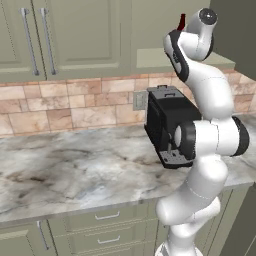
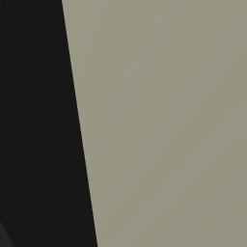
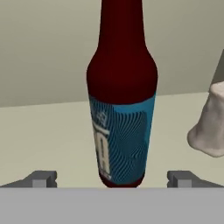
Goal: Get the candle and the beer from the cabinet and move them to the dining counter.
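The beer [image 3: 121,96], a dark red bottle with a blue label, stands upright on the pale shelf floor [image 3: 48,131] of the cabinet. My gripper [image 3: 113,179] is open, one fingertip on each side of the bottle's base and both apart from it. The candle [image 3: 209,124], a pale lumpy stub, sits on the same shelf at the right edge, partly cut off. In the left base view the arm reaches up into the open cabinet compartment [image 1: 150,56], where a sliver of the beer [image 1: 181,21] shows beside the wrist. The dining counter is out of view.
Closed sage-green cabinet doors [image 1: 85,35] with long silver handles hang to the left. Below the arm, a black coffee machine [image 1: 167,125] stands on the marbled worktop [image 1: 65,170] against the tan tile backsplash. A sage panel [image 2: 169,120] stands close to the right base camera.
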